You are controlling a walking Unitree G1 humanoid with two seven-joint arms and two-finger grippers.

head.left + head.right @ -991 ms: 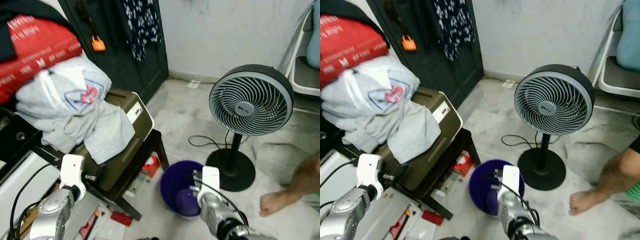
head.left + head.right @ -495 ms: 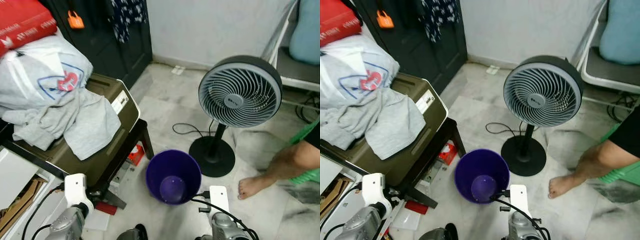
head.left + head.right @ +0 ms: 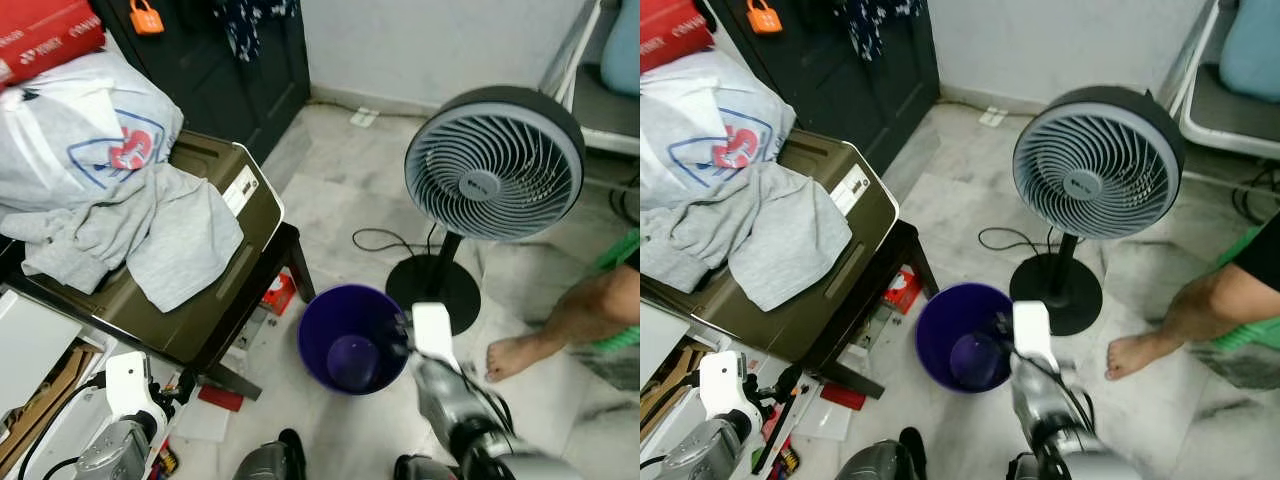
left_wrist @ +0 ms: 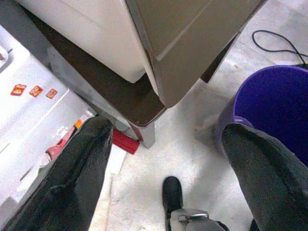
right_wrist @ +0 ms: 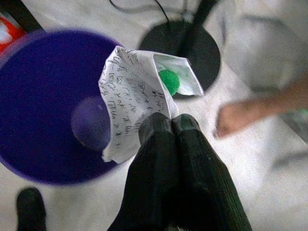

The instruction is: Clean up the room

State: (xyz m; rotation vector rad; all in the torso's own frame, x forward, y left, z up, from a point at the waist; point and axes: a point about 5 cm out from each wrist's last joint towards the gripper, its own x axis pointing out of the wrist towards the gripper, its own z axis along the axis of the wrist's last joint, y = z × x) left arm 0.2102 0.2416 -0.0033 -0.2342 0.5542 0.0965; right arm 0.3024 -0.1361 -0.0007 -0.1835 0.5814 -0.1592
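Note:
A purple bucket (image 3: 312, 318) stands on the floor between the stool and the fan. My right gripper (image 5: 171, 120) hangs over the bucket's right rim, shut on a crumpled white paper wrapper (image 5: 132, 89) with handwritten text and a green spot inside its fold. The wrapper hangs above the bucket's inner wall (image 5: 33, 82). The right arm (image 3: 440, 375) reaches forward from the bottom of the view. My left gripper (image 4: 166, 129) is open and holds nothing, low by the stool's leg; its arm (image 3: 125, 400) shows at the bottom left.
A grey standing fan (image 3: 495, 170) with a black base and cable (image 3: 378, 240) is right behind the bucket. A brown suitcase (image 3: 225, 270) with grey clothes (image 3: 150, 225) lies on a dark stool on the left. A person's foot (image 3: 520, 355) rests right of the bucket. A red item (image 3: 215, 397) lies under the stool.
The camera has shifted slightly. My right arm has come forward from the bottom edge to the bucket's right rim. The left arm has stayed low.

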